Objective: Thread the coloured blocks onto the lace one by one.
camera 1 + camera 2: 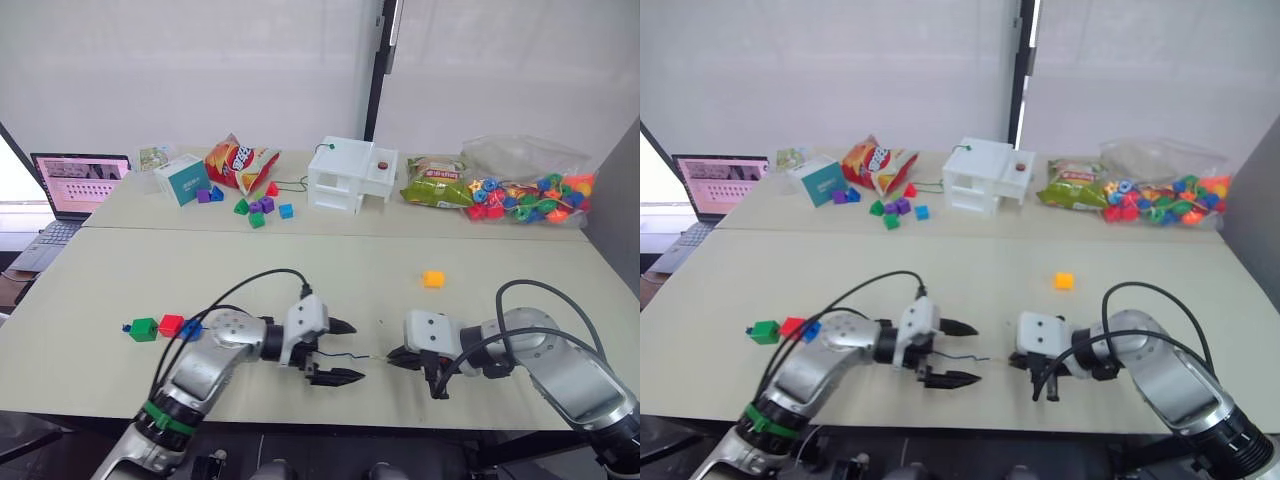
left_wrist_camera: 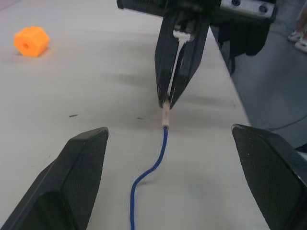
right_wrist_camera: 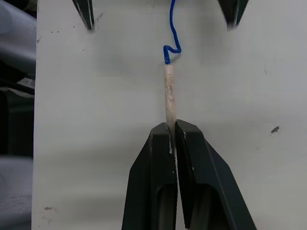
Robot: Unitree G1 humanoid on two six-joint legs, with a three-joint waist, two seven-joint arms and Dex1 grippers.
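Two grippers face each other low over the near edge of the table (image 1: 300, 270); the right gripper (image 3: 171, 128) has its two black fingers pressed together on the pale stiff tip of the lace (image 2: 163, 143), with most of that tip sticking out ahead of the fingertips; the left gripper (image 1: 345, 350) stands wide open, one finger on each side of the lace and touching nothing.

From the pinched tip the dark-blue string runs in a loose wavy line across the table top, between the left gripper's spread fingers and on toward the robot's left; there, three of the coloured blocks sit in a row touching one another, the green block (image 1: 144, 329) outermost, the red block (image 1: 171, 325) in the middle and the blue block (image 1: 192, 329) nearest the left arm; whether the lace passes through them I cannot tell.

A yellow-orange block (image 1: 433, 279) lies alone on the table, ahead of the right gripper and well apart from it.

On the far table stand a white box (image 1: 350, 176), a red snack bag (image 1: 238, 162), a teal carton (image 1: 182, 180) and a green snack bag (image 1: 435, 182); small loose blocks (image 1: 258, 207) in purple, green, blue and red lie scattered near the red bag; a clear bag of multicolour beads (image 1: 528, 195) rests at the far right; a laptop (image 1: 72, 190) sits open at the far left.
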